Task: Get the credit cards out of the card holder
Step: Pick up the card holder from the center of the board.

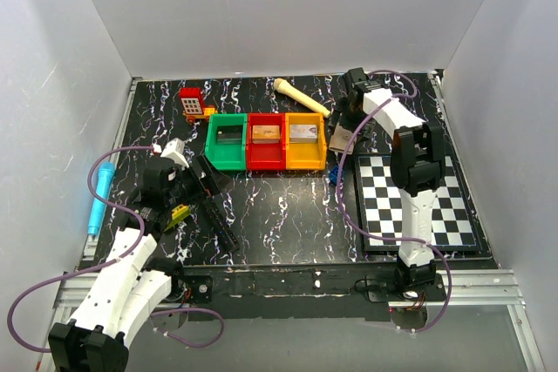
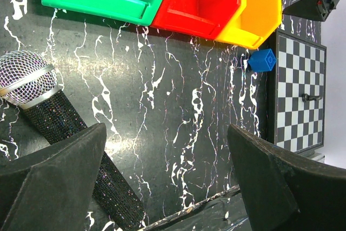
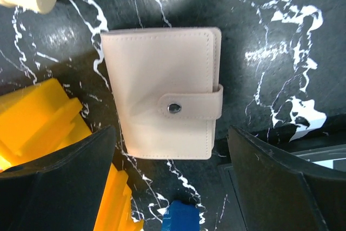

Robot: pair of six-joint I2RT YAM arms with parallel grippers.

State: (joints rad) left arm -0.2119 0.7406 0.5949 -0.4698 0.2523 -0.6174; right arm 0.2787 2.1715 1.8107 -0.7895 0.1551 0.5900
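Hovering spread-fingered over the snap-closed card holder [image 3: 162, 68], contents hidden, the right tool [image 3: 170, 133]; left tool [image 2: 166, 131] likewise agape, empty.

Shows a row of three bins [image 1: 266, 163] across the middle of the table [image 1: 288, 215], the card holder [image 3: 162, 93] just right of the row, a small cube [image 2: 262, 59] just in front of it, a chequered board [image 1: 418, 202] at the near right and a microphone [image 2: 59, 117] at the near left.
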